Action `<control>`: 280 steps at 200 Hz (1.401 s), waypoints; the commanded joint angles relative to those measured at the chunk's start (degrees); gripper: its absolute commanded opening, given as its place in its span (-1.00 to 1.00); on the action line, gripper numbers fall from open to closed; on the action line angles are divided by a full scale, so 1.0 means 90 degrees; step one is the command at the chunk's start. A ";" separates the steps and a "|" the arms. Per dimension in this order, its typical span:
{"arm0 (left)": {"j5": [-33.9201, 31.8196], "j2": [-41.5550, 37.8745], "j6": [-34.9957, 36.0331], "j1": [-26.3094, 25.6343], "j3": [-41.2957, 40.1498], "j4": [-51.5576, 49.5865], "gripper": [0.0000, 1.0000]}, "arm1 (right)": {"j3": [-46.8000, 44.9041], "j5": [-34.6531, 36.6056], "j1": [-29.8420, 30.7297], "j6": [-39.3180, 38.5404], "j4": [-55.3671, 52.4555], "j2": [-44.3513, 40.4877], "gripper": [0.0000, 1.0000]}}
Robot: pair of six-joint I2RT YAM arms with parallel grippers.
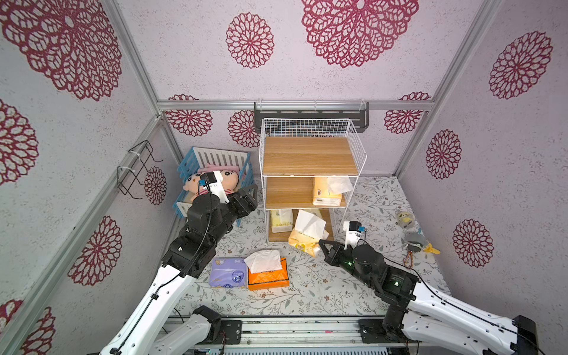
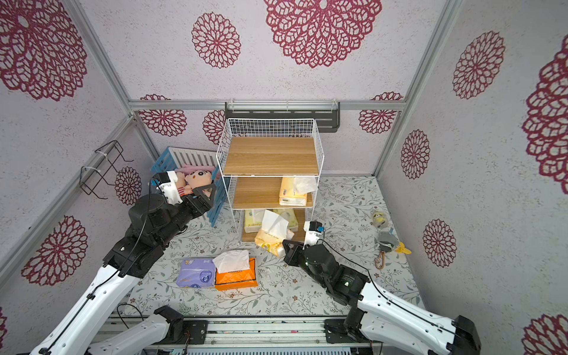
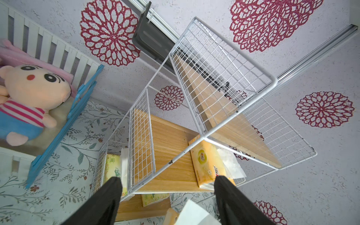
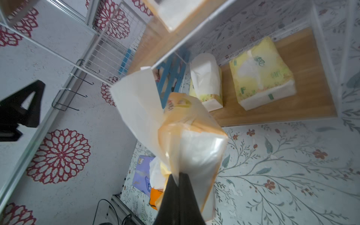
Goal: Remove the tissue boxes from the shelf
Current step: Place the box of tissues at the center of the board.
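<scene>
1. Lavender pack (image 1: 228,273) and orange pack (image 1: 268,276): flat on the mat (image 1: 322,295), nearest the arm bases, sides touching. White tissue stands out of the orange one. Both are off the shelf.
2. Right gripper (image 4: 177,176): jaws pressed together, pinching the clear wrap at one end of a cream pack (image 4: 192,134). The pack is tilted, with tissue flaring from its top, just in front of the bottom tier (whether its low corner touches the mat cannot be told).
3. Left gripper (image 3: 167,180): jaws spread wide, nothing between them. It is raised just beside the shelf's left side, in front of the crate.
4. Shelf (image 1: 309,155): three tiers, white wire grid and wooden boards.
   - Bottom tier: green pack (image 4: 206,87) with tissue out; second green pack (image 4: 261,78) lying flat near it, apart.
   - Middle tier: yellow pack (image 1: 326,192) at the right end, tissue out.
5. Toys (image 1: 405,218): small, on the mat right of the shelf.
6. Crate (image 1: 216,158): blue and white, left of the shelf by the back wall, holding dolls (image 1: 192,183).
7. Black rack (image 1: 310,111): on the back wall behind the shelf.
</scene>
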 commanded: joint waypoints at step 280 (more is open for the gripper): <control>0.0473 0.0910 0.0177 -0.0214 -0.0234 0.0396 0.69 | -0.0189 0.0164 -0.0041 0.0751 -0.2348 0.1308 0.20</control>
